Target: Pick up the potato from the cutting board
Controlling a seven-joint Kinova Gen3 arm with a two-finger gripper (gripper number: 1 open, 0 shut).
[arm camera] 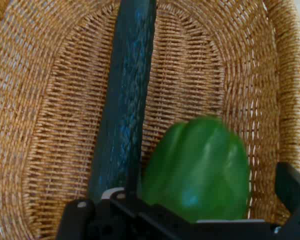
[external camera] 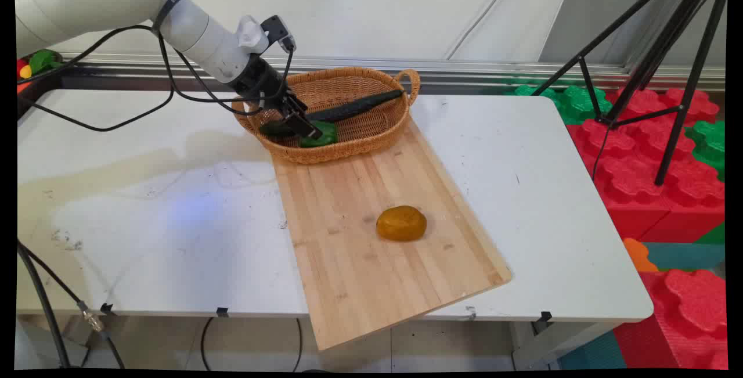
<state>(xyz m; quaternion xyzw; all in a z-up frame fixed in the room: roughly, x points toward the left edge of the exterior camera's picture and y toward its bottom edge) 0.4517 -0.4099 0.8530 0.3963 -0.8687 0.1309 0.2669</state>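
Fingers [arm camera: 200, 220] spread either side of green pepper [arm camera: 197, 167], not clamping it | pepper lies in wicker basket [external camera: 371, 140] beside dark cucumber [external camera: 354, 108], near basket's front wall | cutting board [external camera: 360, 262] holds orange lump [external camera: 401, 223], well apart | bench [external camera: 551, 192]

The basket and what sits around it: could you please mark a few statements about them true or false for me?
1. A green bell pepper lies inside the wicker basket. True.
2. A dark cucumber lies on the cutting board. False: it lies in the basket, beside the pepper.
3. The hand reaches into the basket, at the pepper. True.
4. The cutting board is bare. False: a rounded yellow-brown item sits on it.
5. The basket stands in the middle of the white table, clear of the board. False: it sits at the table's far side, resting partly on the board's far end.
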